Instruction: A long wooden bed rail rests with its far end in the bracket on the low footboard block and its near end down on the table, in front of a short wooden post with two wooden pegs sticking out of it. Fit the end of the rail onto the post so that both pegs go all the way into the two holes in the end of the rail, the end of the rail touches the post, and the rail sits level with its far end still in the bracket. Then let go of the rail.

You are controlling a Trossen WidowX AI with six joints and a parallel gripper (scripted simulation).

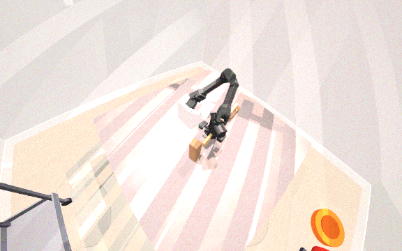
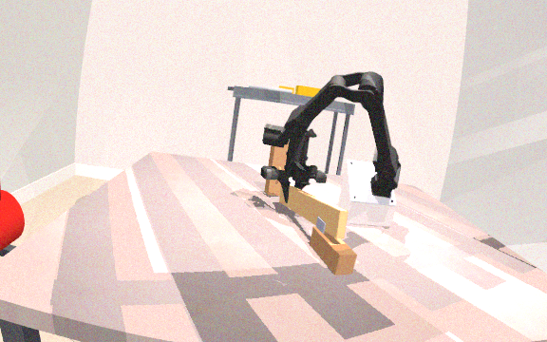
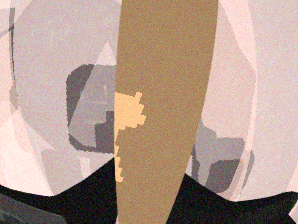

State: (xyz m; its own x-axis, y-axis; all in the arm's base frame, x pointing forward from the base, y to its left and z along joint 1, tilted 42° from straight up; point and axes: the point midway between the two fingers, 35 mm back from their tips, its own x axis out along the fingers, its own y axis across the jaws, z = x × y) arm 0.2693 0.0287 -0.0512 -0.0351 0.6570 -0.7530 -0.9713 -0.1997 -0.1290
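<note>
The rail [image 2: 315, 209] lies slanted across the table [image 2: 198, 247], its far end up in the bracket [image 2: 320, 224] on the footboard block [image 2: 334, 253], its near end low beside the post [image 2: 275, 168]. The hand [image 2: 287, 186] is clamped on the rail near that low end, arm [image 2: 373, 119] arched over it. The pegs I can't make out.
</note>
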